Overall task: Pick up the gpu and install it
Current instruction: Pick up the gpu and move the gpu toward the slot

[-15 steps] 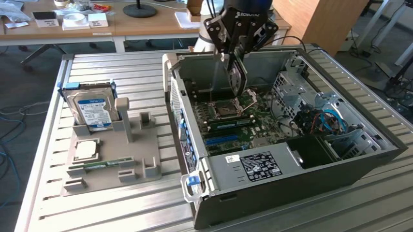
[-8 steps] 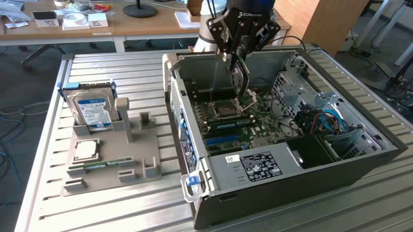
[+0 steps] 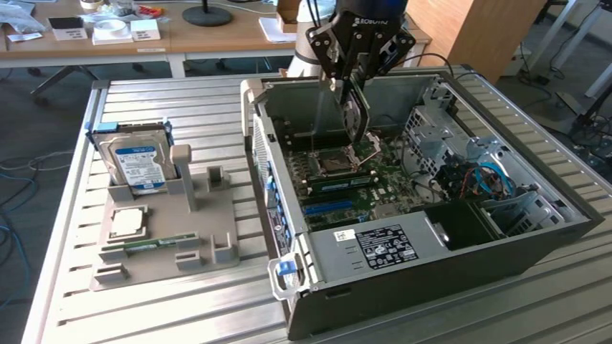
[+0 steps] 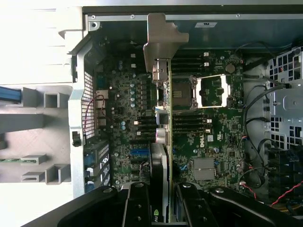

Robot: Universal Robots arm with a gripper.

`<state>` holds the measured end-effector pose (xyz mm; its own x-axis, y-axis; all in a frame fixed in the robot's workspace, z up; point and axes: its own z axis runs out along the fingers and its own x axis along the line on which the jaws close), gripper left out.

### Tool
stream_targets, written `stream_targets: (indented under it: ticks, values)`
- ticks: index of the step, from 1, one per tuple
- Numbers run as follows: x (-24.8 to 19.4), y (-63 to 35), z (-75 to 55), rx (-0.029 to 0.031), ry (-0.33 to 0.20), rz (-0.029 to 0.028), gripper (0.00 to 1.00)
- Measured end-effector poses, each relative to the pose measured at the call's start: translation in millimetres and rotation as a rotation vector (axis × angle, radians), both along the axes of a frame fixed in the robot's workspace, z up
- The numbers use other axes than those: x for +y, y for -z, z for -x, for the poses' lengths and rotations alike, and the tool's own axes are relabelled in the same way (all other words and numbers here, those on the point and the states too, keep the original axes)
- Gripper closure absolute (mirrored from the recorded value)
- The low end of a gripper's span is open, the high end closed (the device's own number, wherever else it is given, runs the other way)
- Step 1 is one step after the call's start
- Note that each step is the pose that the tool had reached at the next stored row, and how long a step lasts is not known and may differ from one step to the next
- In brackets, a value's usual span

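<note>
The gpu (image 3: 355,122) hangs edge-on as a thin dark card over the open computer case (image 3: 402,247), well above the motherboard (image 3: 368,179). My gripper (image 3: 352,80) is shut on its upper part. In the wrist view the gpu (image 4: 161,118) runs as a slim strip from between my gripper (image 4: 161,208) fingers across the board. Its metal bracket (image 4: 162,40) points toward the case's rear wall. The card appears beside the processor socket (image 4: 182,92) and over the blue slot (image 4: 138,152) region.
At the exterior view's left, a grey fixture (image 3: 163,236) on the slatted table holds an upright hard drive (image 3: 139,163), a processor (image 3: 127,222) and a green memory stick (image 3: 143,247). Cables and drive cages (image 3: 488,179) crowd the case's right side.
</note>
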<state>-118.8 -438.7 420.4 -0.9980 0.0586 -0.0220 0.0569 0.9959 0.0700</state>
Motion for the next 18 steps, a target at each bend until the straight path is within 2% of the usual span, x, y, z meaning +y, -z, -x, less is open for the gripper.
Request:
stream_targets:
  ticks: [18]
  values:
    - [0.0,0.0,-10.9,-0.0001,0.0,0.0,0.73]
